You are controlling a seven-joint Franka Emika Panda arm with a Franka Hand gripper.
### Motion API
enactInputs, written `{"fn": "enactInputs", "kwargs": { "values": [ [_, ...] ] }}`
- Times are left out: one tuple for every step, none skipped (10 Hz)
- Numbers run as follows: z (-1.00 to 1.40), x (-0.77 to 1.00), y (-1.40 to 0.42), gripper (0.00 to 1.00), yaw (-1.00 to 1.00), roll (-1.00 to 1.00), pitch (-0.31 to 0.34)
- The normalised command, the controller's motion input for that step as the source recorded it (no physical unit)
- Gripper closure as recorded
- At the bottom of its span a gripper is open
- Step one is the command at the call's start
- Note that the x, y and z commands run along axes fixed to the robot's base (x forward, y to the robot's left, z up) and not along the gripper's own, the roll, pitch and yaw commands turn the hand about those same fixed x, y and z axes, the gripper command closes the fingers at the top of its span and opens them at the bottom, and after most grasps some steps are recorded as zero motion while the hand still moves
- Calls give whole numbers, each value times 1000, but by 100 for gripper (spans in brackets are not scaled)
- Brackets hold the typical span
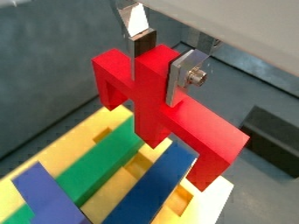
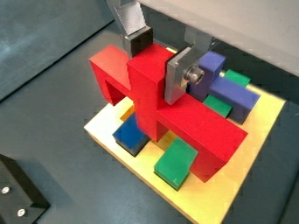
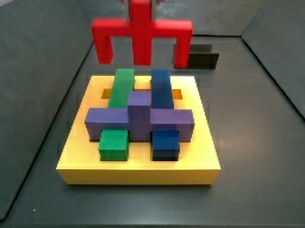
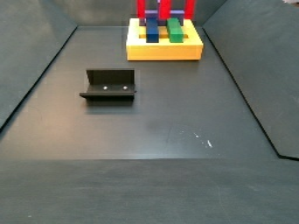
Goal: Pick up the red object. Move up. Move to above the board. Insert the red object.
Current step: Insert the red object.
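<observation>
Dark grey floor (image 4: 152, 122) with low dark walls around it; the fixture (image 4: 110, 86) stands on it, well apart from the board (image 4: 163, 48).

Wrist views: the gripper (image 1: 159, 54) is clamped on the central stem of the red object (image 1: 193, 127), one silver plate with its dark pad on each side of the stem. The piece is bright red, glossy and blocky: a bar with two legs pointing down and a stem in the middle. It hangs above the yellow board (image 1: 87, 140), clear of its top. Seen again from the wrist, the gripper (image 2: 158, 54) holds the red object (image 2: 193, 127) over the board (image 2: 263, 131). Slots in the board hold a green block (image 2: 177, 164), a blue block (image 2: 129, 137) and a purple block (image 2: 211, 74).

Side views: the red object (image 3: 142, 34) hangs over the far end of the board (image 3: 141, 165), its legs above a long green block (image 3: 123, 89) and a long blue block (image 3: 160, 87). A purple cross-shaped block (image 3: 141, 116) lies across the middle. A small dark box (image 3: 202, 56) sits on the floor behind the board. The fingers are cut off at the frame edge here.
</observation>
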Motion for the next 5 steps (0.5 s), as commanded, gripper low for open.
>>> {"fn": "enactInputs", "kwargs": {
  "values": [
    [-431, -46, -60, 100, 0, 57, -179],
    [-229, 0, -49, 100, 0, 0, -100],
    [-160, 146, -100, 100, 83, 0, -41],
    [-129, 157, -131, 100, 140, 83, 0],
    [-151, 51, -106, 100, 183, 161, 0]
  ]
}}
